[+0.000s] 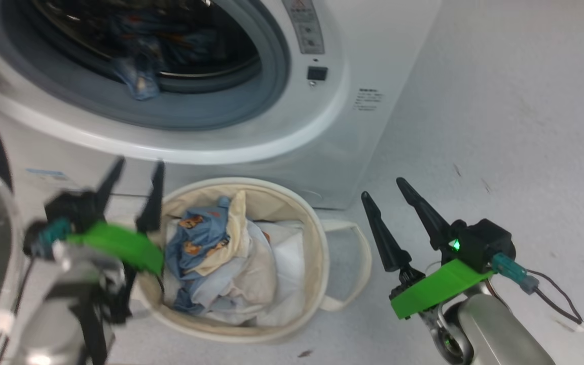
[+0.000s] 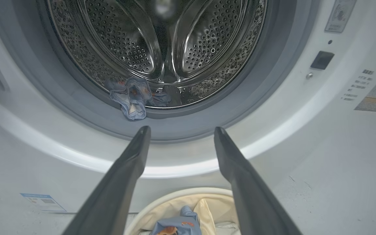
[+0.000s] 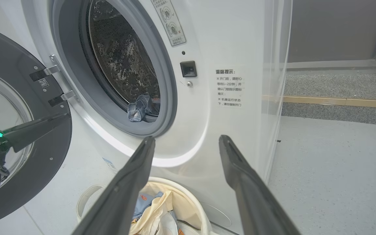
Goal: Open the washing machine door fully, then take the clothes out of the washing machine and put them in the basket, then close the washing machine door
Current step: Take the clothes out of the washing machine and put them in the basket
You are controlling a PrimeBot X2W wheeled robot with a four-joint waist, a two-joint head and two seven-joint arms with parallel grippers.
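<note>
While the washing machine door (image 3: 49, 163) is hanging swung open at 9 o'clock of the drum mouth, the washing machine (image 1: 368, 66) is being viewed from the front. Part of the clothes (image 2: 131, 98), light blue with orange print, is being seen draped over the grey seal (image 2: 259, 81) at 6 o'clock of the opening. The basket (image 1: 251, 183) is being seen on the floor (image 1: 525, 126) at 6 o'clock of the machine's front, with more blue and cream cloth piled inside. The left gripper (image 1: 140, 162) is being held at 9 o'clock of the basket, fingers spread wide, nothing between them. The right gripper (image 1: 382, 187) is being held at 3 o'clock of the basket, likewise wide and empty.
</note>
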